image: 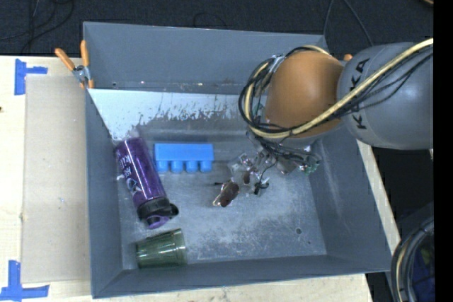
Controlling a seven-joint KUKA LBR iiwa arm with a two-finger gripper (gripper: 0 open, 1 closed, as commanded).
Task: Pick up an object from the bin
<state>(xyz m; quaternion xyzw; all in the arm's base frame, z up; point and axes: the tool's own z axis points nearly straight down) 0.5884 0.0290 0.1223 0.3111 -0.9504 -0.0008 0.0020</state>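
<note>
My gripper [257, 172] hangs low over the middle of the bin, just below the arm's orange cover. A small brown, shiny object [226, 195] lies on the bin floor right beside the gripper's lower left tip; whether they touch I cannot tell. A blue block with rounded bumps [183, 156] lies to the left of the gripper, near the back wall.
A purple bottle with a black cap [144, 182] lies along the left wall. A dark green cup [161, 248] lies on its side in the front left corner. The arm comes in from the right.
</note>
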